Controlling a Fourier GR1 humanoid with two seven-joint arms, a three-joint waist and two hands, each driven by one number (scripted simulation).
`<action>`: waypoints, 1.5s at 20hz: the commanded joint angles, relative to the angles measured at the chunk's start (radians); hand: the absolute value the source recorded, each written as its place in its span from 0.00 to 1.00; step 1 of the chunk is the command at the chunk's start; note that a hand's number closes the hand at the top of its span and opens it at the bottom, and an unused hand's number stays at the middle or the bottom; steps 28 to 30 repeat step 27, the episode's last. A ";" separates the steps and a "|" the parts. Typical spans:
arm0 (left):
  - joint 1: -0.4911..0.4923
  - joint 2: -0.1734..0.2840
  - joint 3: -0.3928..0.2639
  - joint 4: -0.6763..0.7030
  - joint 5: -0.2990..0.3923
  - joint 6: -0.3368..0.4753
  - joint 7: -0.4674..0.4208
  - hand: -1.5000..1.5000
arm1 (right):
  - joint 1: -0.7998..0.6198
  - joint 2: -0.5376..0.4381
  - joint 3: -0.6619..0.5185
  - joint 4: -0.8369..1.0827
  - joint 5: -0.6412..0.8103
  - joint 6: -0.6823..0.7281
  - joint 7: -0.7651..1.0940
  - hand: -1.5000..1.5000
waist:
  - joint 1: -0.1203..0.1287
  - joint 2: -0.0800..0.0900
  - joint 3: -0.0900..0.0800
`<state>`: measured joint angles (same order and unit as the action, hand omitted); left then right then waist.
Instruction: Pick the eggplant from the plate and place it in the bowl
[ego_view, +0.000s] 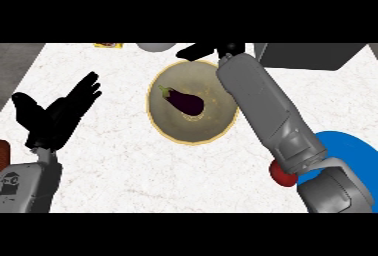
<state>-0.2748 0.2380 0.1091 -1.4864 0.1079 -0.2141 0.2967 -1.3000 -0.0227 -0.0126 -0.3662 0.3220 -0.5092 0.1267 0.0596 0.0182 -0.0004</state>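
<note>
Lying untouched at the middle of the tan plate (170, 127): one dark purple eggplant (184, 101), stem end pointing up-left, nothing curled round it. Judging the step as the reach, pick not yet made. Stretching past the plate's far rim: the right hand (201, 51), black fingers pointing left beyond the eggplant, too foreshortened to tell whether spread or curled, grey forearm lying across the plate's right edge. Calling next, by this reading, for drawing that hand back over the eggplant, lowering, closing round its body, then carrying it right to the blue bowl (347, 145), partly hidden behind the right forearm. Resting at the left: the left hand (59, 112), fingers straight and spread, holding nothing. Counting now: one eggplant, one plate, one blue bowl, two hands, one red round thing (280, 174) peeking beside the right forearm, one dark grey box (314, 55) at top right.
</note>
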 joint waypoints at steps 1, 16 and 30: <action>-0.010 0.016 0.035 0.054 0.004 -0.002 -0.027 0.50 | -0.025 -0.033 -0.029 0.023 0.008 -0.080 0.000 0.00 | -0.030 -0.005 0.000; 0.131 0.001 0.047 -0.042 -0.008 0.033 -0.006 0.50 | 0.406 -0.245 0.032 -0.699 -0.137 0.378 -0.121 0.00 | -0.129 -0.050 0.001; 0.134 0.035 0.090 -0.031 0.004 0.030 0.001 0.50 | 0.945 -0.302 0.034 -1.359 -0.412 0.654 -0.106 1.00 | -0.169 -0.048 0.000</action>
